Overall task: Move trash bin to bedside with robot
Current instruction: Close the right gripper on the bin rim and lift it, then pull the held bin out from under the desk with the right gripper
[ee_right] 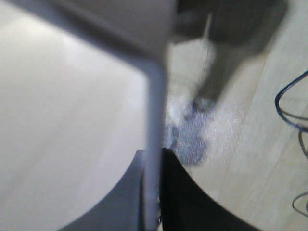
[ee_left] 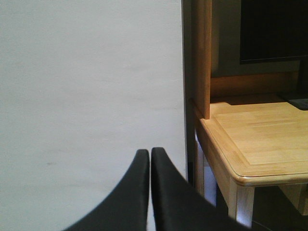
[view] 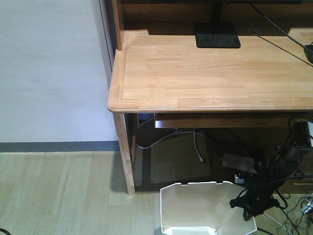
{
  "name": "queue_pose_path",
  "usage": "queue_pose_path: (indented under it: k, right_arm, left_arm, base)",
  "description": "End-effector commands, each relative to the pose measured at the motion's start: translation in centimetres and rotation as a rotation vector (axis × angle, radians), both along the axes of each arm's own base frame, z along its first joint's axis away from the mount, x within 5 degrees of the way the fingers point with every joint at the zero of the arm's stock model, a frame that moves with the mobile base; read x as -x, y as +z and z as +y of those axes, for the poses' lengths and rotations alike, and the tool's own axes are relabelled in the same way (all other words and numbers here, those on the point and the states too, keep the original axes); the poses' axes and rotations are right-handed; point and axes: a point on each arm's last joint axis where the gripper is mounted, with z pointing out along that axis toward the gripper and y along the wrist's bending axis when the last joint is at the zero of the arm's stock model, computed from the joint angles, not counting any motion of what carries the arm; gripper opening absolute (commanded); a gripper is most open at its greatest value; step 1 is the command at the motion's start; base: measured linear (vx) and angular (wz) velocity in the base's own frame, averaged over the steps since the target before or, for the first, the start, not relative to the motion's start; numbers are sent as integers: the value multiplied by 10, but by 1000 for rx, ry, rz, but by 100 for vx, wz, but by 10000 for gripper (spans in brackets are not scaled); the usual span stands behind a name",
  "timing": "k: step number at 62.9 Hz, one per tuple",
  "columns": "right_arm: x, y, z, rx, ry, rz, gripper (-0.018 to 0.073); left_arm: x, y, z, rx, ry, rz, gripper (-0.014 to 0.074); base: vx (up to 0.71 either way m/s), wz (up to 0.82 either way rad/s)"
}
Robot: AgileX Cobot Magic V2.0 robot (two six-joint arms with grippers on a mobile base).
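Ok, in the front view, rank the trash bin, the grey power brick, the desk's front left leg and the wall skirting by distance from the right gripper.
1. trash bin: the right gripper is clamped on its right rim.
2. grey power brick: on the floor just behind.
3. desk leg: off to the left.
4. wall skirting: farthest, left and behind the leg.

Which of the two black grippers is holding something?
The right gripper, clamped on the rim of the white plastic trash bin; the left gripper is shut on nothing.
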Motion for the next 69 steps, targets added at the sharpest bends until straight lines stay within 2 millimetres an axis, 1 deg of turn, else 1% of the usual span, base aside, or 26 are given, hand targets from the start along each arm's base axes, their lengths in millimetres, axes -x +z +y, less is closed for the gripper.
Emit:
queue_pose_path:
  k: [1,5,7,13,19,25,36,46,55,63,69]
  right_arm:
    - [-31,41,-7,19,-10,-145,-8]
    - [-29,51,-6,33,-9,-199,-8]
    - [-30,60,-6,38,-3,-228,-8]
    - [-25,76,-4,14,40,-251,-5]
    - [-21,92,-1,-63,52,-240,-5]
    - [-22,114,4,-157,59,-261,-5]
    - [-25,159,14,-273,55,-374,-5]
    - [-21,193,23,-361,50,-443,-5]
    - [-6,212,33,-441,49,-430,-5]
    - [11,222,41,-495,33,-399,-5]
    - [15,230,45,-528,-10,-410,-5]
  left_arm:
    - [0,3,-1,23,-9,-69,-6]
    - [0,3,-1,23,-9,-69,-6]
    - [0,3,-1,23,-9,-69,-6]
    - [0,3,-1,23,-9,-69,-6]
    - [0,3,-1,23,-9,-69,-6]
    - [0,3,-1,23,-9,-69,-6]
    - [0,3,-1,23,-9,-69,-6]
    - [0,3,-1,23,-9,-69,-6]
    - [0,3,-1,23,-9,-69,-6]
    - [0,3,-1,23,-9,-69,-6]
    - [0,3,-1,23,-9,-69,-6]
  base:
    - [0,0]
    - [0,0]
    - [0,0]
    - [0,0]
    - [0,0]
    - [0,0]
    - [0,0]
    - [0,0]
    - [0,0]
    - [0,0]
    - [0,0]
